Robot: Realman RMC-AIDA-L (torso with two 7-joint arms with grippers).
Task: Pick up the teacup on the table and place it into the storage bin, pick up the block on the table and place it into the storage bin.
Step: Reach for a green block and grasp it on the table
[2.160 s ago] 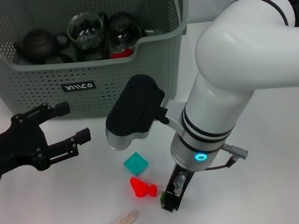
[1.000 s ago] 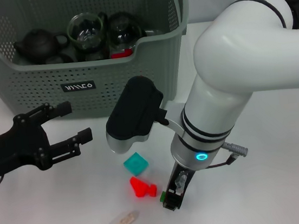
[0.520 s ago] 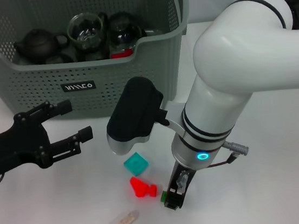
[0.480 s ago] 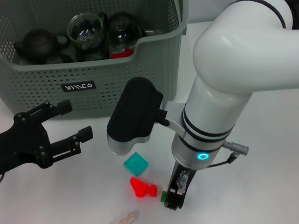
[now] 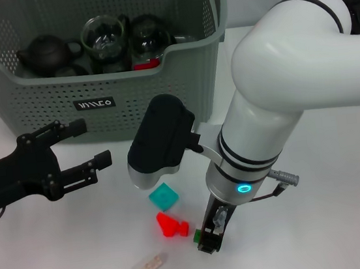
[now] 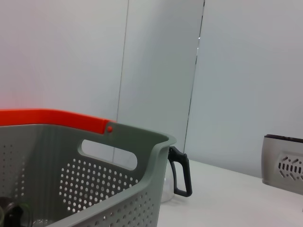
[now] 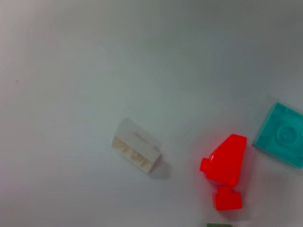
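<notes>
My right gripper hangs low over the table, part open beside a green block. Left gripper idles released at 9 o'clock. Storage bin at 12.

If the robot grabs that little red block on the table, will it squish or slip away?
The red block looks like hard plastic, so it probably won't squish. It's small, so likely light. Its sloped, glossy-looking top might let fingers slide off, so gripping the flatter sides seems safer. It rests on the white table, unlikely to roll.
</notes>
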